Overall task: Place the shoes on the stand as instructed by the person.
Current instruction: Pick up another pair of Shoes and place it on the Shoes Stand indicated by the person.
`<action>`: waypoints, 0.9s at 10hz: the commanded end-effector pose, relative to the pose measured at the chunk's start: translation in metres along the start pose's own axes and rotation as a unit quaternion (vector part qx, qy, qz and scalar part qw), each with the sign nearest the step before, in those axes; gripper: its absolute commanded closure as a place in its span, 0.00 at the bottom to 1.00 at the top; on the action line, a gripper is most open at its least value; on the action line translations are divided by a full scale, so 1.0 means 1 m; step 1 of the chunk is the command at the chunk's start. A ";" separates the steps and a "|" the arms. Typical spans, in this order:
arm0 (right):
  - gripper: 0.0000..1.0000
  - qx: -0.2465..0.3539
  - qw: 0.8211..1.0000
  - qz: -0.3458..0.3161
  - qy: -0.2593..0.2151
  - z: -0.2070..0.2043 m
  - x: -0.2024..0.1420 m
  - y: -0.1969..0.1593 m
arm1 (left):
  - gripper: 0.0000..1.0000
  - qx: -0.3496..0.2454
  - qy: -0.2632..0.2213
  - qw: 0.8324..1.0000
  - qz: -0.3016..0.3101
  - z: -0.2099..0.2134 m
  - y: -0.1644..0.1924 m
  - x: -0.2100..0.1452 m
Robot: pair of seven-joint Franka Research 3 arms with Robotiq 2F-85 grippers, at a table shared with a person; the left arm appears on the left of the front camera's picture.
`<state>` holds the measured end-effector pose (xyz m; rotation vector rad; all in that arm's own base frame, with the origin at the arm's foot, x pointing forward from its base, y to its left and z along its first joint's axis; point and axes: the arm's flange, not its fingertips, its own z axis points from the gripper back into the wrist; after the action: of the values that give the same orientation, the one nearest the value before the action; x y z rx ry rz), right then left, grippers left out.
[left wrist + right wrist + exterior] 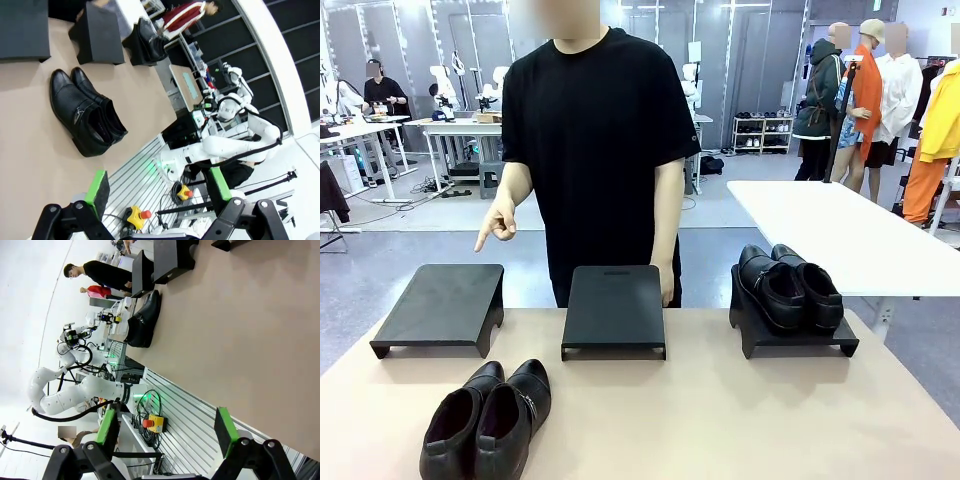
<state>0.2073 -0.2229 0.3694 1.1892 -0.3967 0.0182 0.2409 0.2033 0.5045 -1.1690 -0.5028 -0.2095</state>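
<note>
One pair of glossy black shoes [490, 420] stands on the tan table near its front left; it lies beyond my left gripper [159, 189] as the pair [85, 112], and far off in the right wrist view as the pair [142, 320]. The other pair of shoes [790, 288] sits on the right black stand [798, 342]. The person [595, 130] stands behind the table, and one hand [498, 225] points a finger down at the bare left stand [440, 305]. The middle stand [613, 310] is bare too. My left gripper and my right gripper [165, 429] are open, holding nothing, back off the table's near edge.
A white table [840, 235] stands at the right behind the right stand. The other arm [225, 145] and an emergency-stop button [187, 192] lie below the table's near edge. Bare tan tabletop [720, 420] spreads in front of the middle and right stands.
</note>
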 end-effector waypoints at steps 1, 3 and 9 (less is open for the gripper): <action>0.02 0.005 1.000 -0.004 -0.007 0.000 0.001 0.006 | 0.00 0.059 0.074 0.995 0.033 -0.037 -0.037 0.026; 0.02 0.005 1.000 -0.004 -0.007 0.000 0.001 0.006 | 0.00 0.126 0.151 0.978 0.065 -0.100 -0.071 0.049; 0.02 0.005 1.000 -0.004 -0.007 0.000 0.001 0.006 | 0.00 0.376 0.212 0.896 0.099 -0.285 -0.101 0.024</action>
<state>0.2072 -0.2226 0.3698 1.1912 -0.3965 0.0187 0.2935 -0.0803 0.5327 -0.4518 -0.0582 -0.1111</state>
